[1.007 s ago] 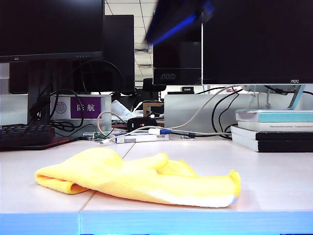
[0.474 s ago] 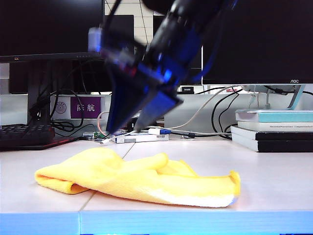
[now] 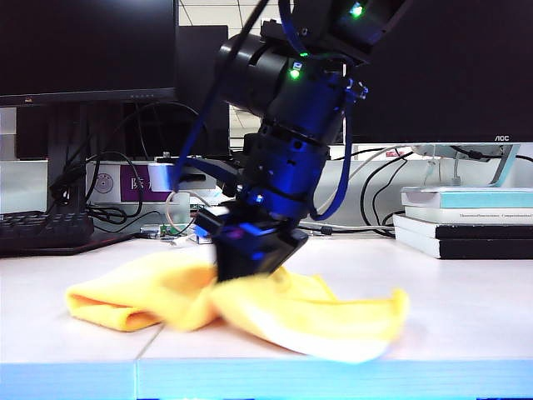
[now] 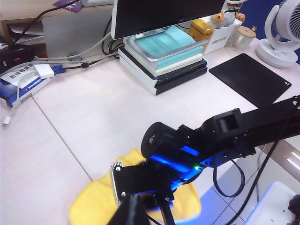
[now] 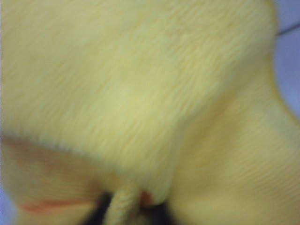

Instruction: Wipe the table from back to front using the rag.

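Pressing into the rag (image 3: 316, 317), the right gripper (image 3: 250, 262) pinches a fold; left gripper closed.

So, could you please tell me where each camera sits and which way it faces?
Exterior: low at the table front edge, facing monitors; right claw on the rag.
Left wrist: high, looking down at the right arm over the rag; own claw tips at the bottom edge.
Right wrist: pressed against the rag.
All share the rag.
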`<action>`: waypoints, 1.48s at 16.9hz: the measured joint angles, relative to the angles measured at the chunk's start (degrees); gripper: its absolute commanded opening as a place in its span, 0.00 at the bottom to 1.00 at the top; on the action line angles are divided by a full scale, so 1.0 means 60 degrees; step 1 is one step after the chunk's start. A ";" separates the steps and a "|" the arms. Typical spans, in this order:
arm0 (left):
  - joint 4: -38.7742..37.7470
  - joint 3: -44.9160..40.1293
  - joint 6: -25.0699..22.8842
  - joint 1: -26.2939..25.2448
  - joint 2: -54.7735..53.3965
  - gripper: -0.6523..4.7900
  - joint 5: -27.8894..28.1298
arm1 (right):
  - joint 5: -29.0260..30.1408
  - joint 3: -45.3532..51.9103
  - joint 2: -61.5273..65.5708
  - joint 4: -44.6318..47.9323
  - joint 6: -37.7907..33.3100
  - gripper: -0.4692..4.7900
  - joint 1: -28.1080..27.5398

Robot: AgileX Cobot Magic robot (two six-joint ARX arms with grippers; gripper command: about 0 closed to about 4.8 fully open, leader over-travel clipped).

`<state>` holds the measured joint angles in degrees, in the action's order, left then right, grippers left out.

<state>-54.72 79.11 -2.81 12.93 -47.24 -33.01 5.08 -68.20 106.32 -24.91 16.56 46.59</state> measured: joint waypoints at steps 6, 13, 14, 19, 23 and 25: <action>0.0000 0.0000 -0.0004 0.0000 0.0000 0.11 -0.0004 | -0.0168 -0.0062 -0.0044 -0.0517 -0.2845 0.09 -0.0029; 0.0000 0.0000 -0.0004 0.0000 -0.0004 0.11 0.0000 | -0.0794 -0.0044 -0.0076 -0.0612 -0.7264 0.09 0.0131; 0.0000 0.0000 -0.0004 0.0000 -0.0022 0.11 0.0000 | -0.0827 -0.0062 -0.0087 -0.0765 -0.7420 0.09 0.0142; 0.0004 0.0000 -0.0004 0.0000 -0.0153 0.11 0.0000 | -0.1297 -0.0076 -0.0131 -0.1188 -0.7697 0.09 0.0590; 0.0007 0.0000 -0.0007 0.0000 -0.0168 0.11 0.0000 | -0.1996 -0.0062 -0.0142 -0.1290 -0.7745 0.09 0.1045; 0.0007 0.0000 -0.0004 0.0000 -0.0168 0.11 0.0000 | -0.2167 -0.0058 -0.0138 -0.1275 -0.7971 0.09 0.1024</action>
<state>-54.68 79.11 -2.83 12.93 -48.25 -33.01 -7.92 -68.55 105.49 -32.56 -31.27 52.73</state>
